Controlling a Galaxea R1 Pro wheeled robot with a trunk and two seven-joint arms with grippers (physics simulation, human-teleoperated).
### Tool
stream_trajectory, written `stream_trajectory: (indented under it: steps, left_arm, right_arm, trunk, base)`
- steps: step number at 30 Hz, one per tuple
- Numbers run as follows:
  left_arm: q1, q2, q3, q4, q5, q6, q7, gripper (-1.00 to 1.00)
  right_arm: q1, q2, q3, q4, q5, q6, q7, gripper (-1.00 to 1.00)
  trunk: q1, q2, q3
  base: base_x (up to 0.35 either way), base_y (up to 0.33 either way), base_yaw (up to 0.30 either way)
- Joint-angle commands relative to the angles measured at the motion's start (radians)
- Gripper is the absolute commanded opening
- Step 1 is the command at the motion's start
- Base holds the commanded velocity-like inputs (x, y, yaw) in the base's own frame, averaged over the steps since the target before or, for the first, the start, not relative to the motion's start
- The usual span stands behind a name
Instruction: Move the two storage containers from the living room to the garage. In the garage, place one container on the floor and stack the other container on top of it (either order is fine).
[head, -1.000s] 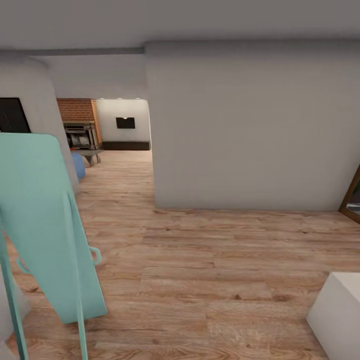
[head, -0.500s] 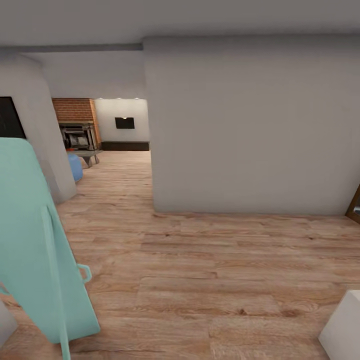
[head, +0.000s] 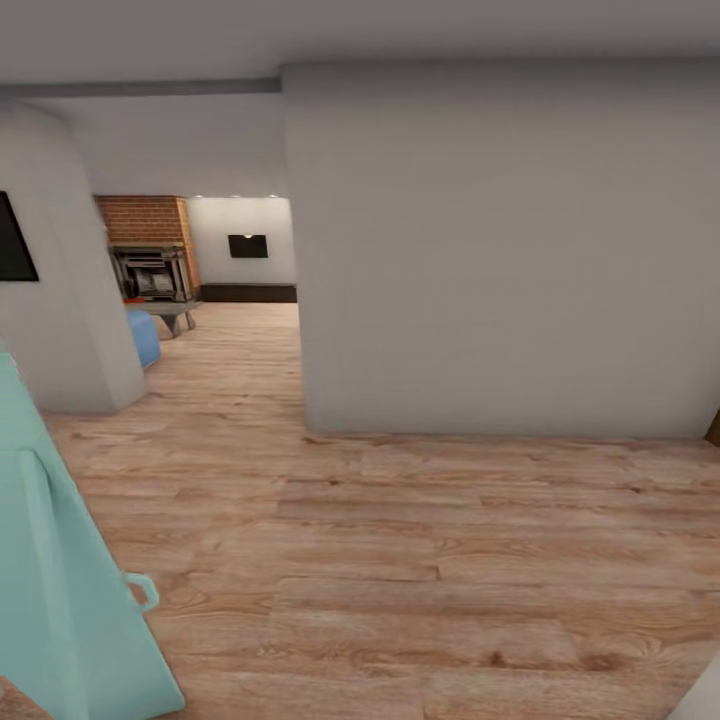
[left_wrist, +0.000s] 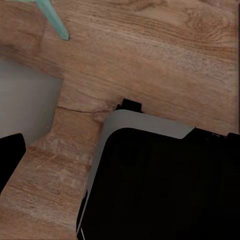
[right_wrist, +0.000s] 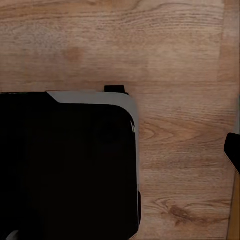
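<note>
Head view: the living room (head: 200, 270) lies at eleven o'clock, its brick fireplace (head: 150, 250) facing the wood-plank floor (head: 400, 540). Wrist views show the robot's dark base (left_wrist: 165, 185); jaw states cannot be told.

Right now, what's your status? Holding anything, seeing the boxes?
Grippers: can't tell, wrist views look down at wood floor. No boxes seen. Brick fireplace ahead through opening; grey wall on right, teal stand close on left.

Passage: open wood-plank floor (head: 420, 540) ahead, running on through a doorway (head: 245, 300) toward the brick fireplace (head: 150, 265). Obstacles: grey wall block (head: 500, 250) at right of the doorway; pillar (head: 60, 300) at left; turquoise panel (head: 60, 590) close at near left; blue seat (head: 142, 335) beside the pillar.
</note>
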Motion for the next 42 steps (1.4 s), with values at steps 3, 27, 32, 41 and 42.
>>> stream_trajectory:
  steps: [3, 27, 32, 41, 42]
  left_arm:
    - [-0.001, 0.000, 0.003, 0.001, 0.003, -0.003, 0.001, 1.00]
    - [-0.001, 0.000, 0.003, 0.001, 0.003, -0.004, 0.001, 1.00]
    - [-0.001, 0.000, 0.003, 0.001, 0.003, -0.004, 0.001, 1.00]
    - [-0.001, 0.000, 0.003, 0.001, 0.003, -0.003, 0.001, 1.00]
    - [-0.001, 0.000, 0.003, 0.001, 0.003, -0.003, 0.001, 1.00]
  right_arm:
    - [-0.001, 0.000, 0.009, 0.003, -0.010, -0.007, -0.001, 1.00]
    - [-0.001, -0.001, 0.007, 0.003, -0.010, -0.007, -0.003, 1.00]
    - [-0.001, -0.001, 0.005, 0.003, -0.016, -0.006, -0.003, 1.00]
    - [-0.001, -0.001, 0.006, 0.003, -0.013, -0.007, -0.002, 1.00]
    - [-0.001, 0.000, 0.006, 0.003, -0.012, -0.006, -0.002, 1.00]
  trunk:
    - [0.001, -0.001, -0.001]
    - [0.001, -0.001, -0.001]
    - [0.001, -0.001, -0.001]
    - [0.001, -0.001, -0.001]
    - [0.001, -0.001, -0.001]
  base:
    - [0.320, 0.000, 0.000]
    - [0.320, 0.000, 0.000]
    - [0.320, 0.000, 0.000]
    - [0.320, 0.000, 0.000]
    - [0.320, 0.000, 0.000]
